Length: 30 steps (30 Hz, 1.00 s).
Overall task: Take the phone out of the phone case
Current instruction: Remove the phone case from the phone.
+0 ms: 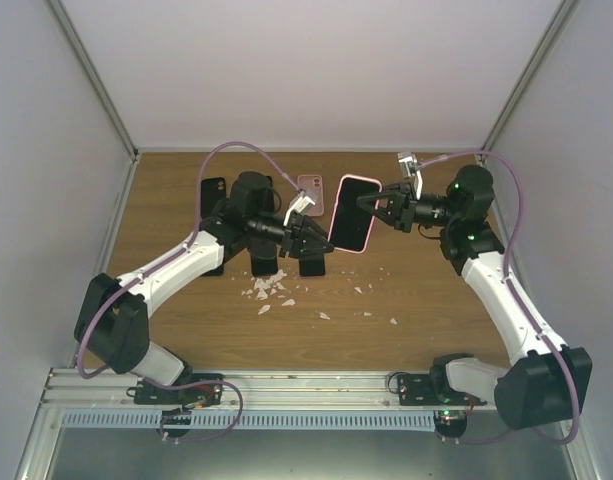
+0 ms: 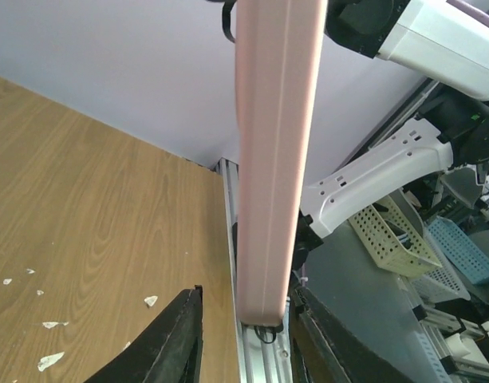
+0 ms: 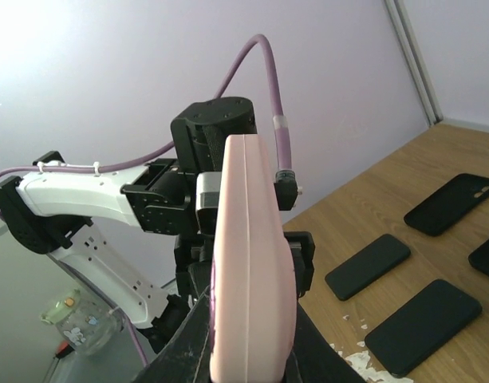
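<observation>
A phone with a dark screen sits in a pink case [image 1: 352, 213] that is held upright in the air above the table's middle. My right gripper [image 1: 378, 203] is shut on the case's upper right edge; in the right wrist view the case [image 3: 248, 263] fills the space between the fingers of that gripper [image 3: 248, 339]. My left gripper [image 1: 321, 240] is at the case's lower left edge. In the left wrist view its gripper [image 2: 248, 335] is open, one finger on each side of the case's end [image 2: 276, 159], with a gap on both sides.
Several black phones or cases [image 1: 261, 262] lie on the wooden table [image 1: 436, 290], among them ones at the left [image 1: 213, 195] and under my left arm. A brownish-pink one [image 1: 311, 187] lies at the back. White scraps [image 1: 271, 290] litter the centre. Walls enclose the table.
</observation>
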Available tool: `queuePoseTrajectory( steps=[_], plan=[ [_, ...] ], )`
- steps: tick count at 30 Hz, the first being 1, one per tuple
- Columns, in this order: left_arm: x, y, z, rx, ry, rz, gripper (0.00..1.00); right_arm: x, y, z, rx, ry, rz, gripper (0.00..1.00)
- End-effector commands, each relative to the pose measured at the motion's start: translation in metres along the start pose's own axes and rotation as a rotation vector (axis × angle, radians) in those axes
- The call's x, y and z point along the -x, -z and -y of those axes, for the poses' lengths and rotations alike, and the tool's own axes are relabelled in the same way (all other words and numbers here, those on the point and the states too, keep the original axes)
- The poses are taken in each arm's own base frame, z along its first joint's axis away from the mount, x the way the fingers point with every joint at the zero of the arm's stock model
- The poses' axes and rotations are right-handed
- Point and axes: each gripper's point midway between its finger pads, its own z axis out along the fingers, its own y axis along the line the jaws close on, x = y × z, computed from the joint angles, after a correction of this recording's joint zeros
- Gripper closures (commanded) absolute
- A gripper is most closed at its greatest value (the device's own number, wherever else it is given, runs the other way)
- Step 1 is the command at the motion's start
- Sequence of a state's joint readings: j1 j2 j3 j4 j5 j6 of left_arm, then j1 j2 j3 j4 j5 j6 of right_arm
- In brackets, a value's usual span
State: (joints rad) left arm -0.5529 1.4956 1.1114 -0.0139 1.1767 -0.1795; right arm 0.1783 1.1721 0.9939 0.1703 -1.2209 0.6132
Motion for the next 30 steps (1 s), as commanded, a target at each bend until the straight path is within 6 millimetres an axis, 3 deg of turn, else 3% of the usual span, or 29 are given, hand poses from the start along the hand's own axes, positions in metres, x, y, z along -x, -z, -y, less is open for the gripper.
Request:
queuePoseTrajectory(
  steps=[1, 17, 25, 30],
  plan=[
    [0.003, 0.005, 0.003, 0.029, -0.048, 0.017, 0.68, 0.014, 0.007, -0.016, 0.017, 0.049, 0.044, 1.0],
    [0.006, 0.011, -0.007, 0.046, -0.066, 0.041, 0.88, 0.01, 0.008, -0.028, 0.085, 0.01, 0.028, 0.99],
    [0.009, 0.011, -0.016, 0.093, -0.096, 0.042, 1.0, -0.001, 0.008, -0.031, 0.144, -0.113, 0.012, 1.0],
    [0.013, 0.012, -0.024, 0.14, -0.126, 0.043, 1.0, -0.006, 0.01, -0.035, 0.179, -0.206, 0.025, 1.0]
  ],
)
